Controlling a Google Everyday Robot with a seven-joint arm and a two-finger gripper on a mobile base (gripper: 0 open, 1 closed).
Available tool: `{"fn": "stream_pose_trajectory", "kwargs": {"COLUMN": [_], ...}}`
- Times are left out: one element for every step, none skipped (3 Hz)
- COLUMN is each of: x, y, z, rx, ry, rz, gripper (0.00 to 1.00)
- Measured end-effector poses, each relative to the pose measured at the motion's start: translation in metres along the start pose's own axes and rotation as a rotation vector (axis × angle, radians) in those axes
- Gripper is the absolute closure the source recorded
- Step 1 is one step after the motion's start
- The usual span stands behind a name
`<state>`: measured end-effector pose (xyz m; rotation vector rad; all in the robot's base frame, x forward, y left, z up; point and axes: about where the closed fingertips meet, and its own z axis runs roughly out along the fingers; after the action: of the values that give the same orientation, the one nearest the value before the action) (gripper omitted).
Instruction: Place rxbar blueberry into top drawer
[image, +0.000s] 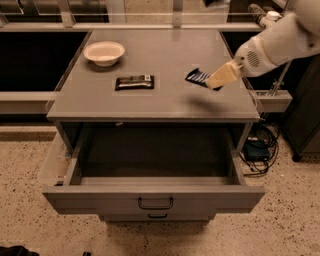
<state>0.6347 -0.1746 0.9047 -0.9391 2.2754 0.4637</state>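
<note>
The white arm reaches in from 2 o'clock, its forearm sloping down and leftward over the surface's (150, 102) 3 o'clock edge. The gripper (212, 83) is closed on the rxbar blueberry (196, 76), which is tilted and held clear of the surface, with a shadow below it. A black-wrapped bar (134, 82) lies near the centre and a white bowl (104, 52) sits at 10 o'clock. The top drawer (150, 196) is pulled out at 6 o'clock.

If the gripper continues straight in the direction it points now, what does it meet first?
Probably the bare table top, right of the black bar. The gripper, holding the rxbar blueberry, points down-left above the table; its height is unclear.
</note>
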Motion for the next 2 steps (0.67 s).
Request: {"fn": "stream_pose_trajectory", "kwargs": {"x": [0.007, 0.039], "y": [0.032, 0.052], "z": [-0.074, -0.108], "rx": [0.132, 0.236], "ry": [-0.128, -0.199], "rz": [0.104, 0.238], "gripper": [1.0, 1.0]}}
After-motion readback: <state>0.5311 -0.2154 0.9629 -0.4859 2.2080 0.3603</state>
